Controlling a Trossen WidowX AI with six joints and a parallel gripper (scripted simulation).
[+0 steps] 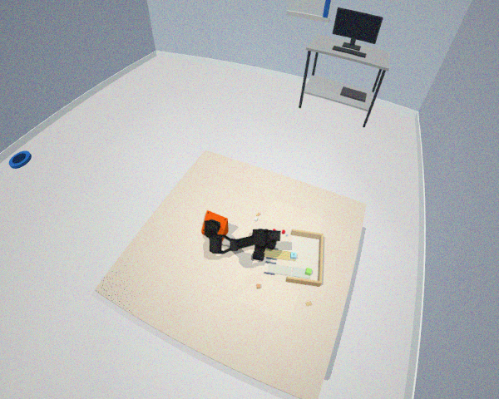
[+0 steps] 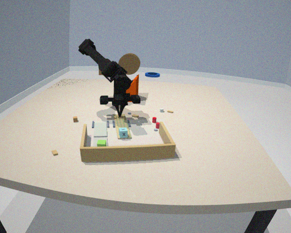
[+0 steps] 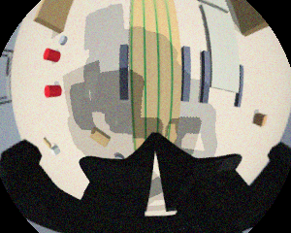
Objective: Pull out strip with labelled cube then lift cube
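A yellow strip with green lines [image 1: 279,254] [image 2: 121,123] [image 3: 151,49] runs in one piece between two dark blue guides. The light blue cube marked X [image 1: 293,255] [image 2: 123,132] stands on its far end, inside the wooden frame. A pale strip [image 1: 286,270] [image 2: 100,129] [image 3: 224,53] lies beside it, with a break across it in the exterior view. A green cube [image 1: 308,271] [image 2: 101,143] sits on that strip's far section. My gripper [image 2: 119,116] [image 3: 154,135] is shut on the near end of the yellow strip and is pulling it towards the arm.
The wooden frame [image 1: 321,258] [image 2: 128,152] has three walls and opens towards the arm. Two red cylinders stand on one side, one nearer the frame [image 2: 157,125] [image 3: 51,54]. A small brown block [image 2: 75,119] [image 3: 260,119] lies on the other side. A wooden piece [image 3: 100,137] lies near the fingers.
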